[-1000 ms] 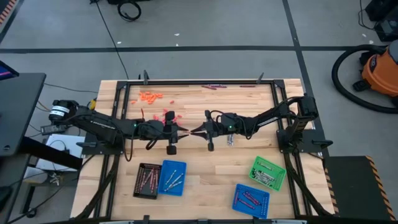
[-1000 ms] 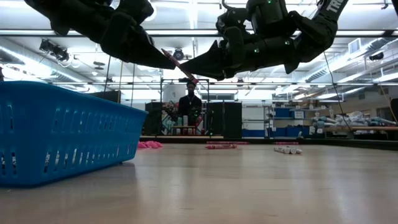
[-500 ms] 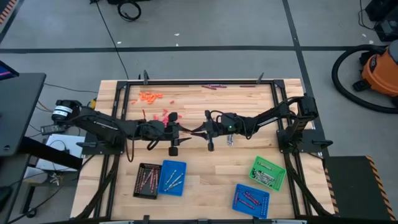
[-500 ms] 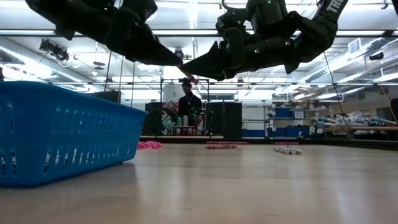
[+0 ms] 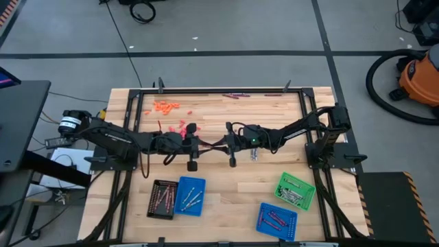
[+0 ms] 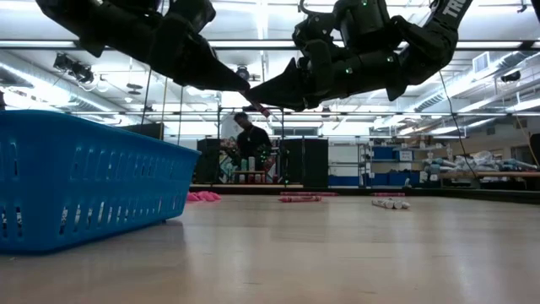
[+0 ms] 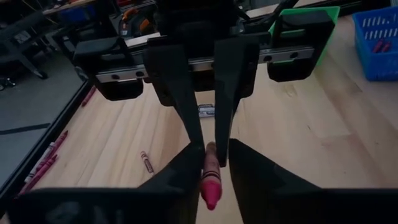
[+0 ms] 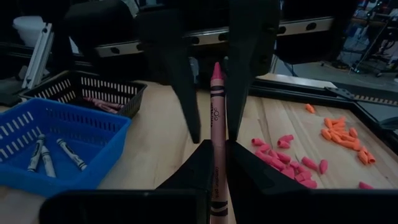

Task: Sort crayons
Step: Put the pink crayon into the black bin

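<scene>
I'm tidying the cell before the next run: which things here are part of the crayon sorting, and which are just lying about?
Job: pink crayon in the right gripper, left gripper at its tip; loose crayons; trays.
Lying about: vacuum; floor cable.

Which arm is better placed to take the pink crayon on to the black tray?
Probably left: the left gripper meets the pink crayon that the right gripper holds, and the black tray lies on its side.
</scene>
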